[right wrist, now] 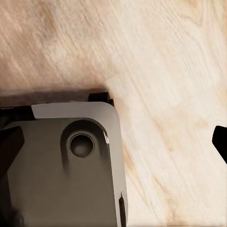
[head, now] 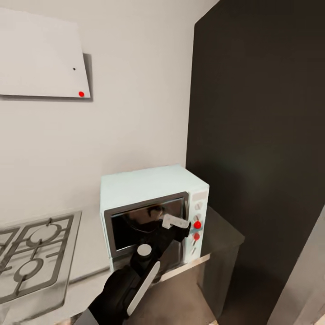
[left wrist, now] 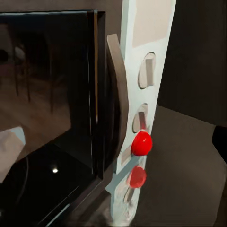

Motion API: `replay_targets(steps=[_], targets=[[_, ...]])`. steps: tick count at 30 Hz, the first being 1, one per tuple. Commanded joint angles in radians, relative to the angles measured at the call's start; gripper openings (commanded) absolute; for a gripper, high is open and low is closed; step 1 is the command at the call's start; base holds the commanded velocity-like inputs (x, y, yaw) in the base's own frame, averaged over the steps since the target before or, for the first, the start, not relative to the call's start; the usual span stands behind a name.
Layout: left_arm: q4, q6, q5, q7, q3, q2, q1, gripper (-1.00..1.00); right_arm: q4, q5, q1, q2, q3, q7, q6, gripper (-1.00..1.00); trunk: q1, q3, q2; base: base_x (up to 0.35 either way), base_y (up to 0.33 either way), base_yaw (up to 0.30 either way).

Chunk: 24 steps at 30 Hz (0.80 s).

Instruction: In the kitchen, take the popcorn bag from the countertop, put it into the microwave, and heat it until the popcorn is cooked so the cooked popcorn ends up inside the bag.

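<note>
I see the microwave (head: 149, 194) as a small pale mint-blue box with a dark glass door (head: 144, 223), standing on the countertop (head: 225, 228) beside a tall dark cabinet (head: 262, 135). Its white panel carries two grey knobs and one red button (left wrist: 141, 143). The door is shut; the glass reflects the room, so I cannot tell what is inside. My left gripper (head: 178, 225) is at the door's right edge, near the handle (left wrist: 118, 90); I cannot tell whether it is spread or closed. The right wrist view shows the robot base (right wrist: 61, 165) over wood floor (right wrist: 165, 71).
</note>
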Motion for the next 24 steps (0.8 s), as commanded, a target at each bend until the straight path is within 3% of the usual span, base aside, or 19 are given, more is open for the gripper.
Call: replay_targets(steps=[1,17,24], targets=[[-0.001,0.005,0.010,0.007,-0.002,0.000,-0.001,1.00,0.003,0.008,-0.001,0.000,-0.008,0.001,-0.006,1.00,0.000,-0.001,-0.001,-0.315,0.000,0.000],[-0.007,0.007,0.008,0.014,0.000,0.000,-0.001,1.00,0.003,0.009,-0.001,0.001,-0.007,0.001,-0.007,1.00,0.000,-0.001,-0.001,-0.338,0.000,0.001],[-0.012,0.005,0.009,0.013,0.002,0.000,-0.001,1.00,0.003,0.011,-0.001,0.001,-0.007,0.001,-0.006,1.00,0.000,-0.001,-0.001,-0.287,0.000,0.184]])
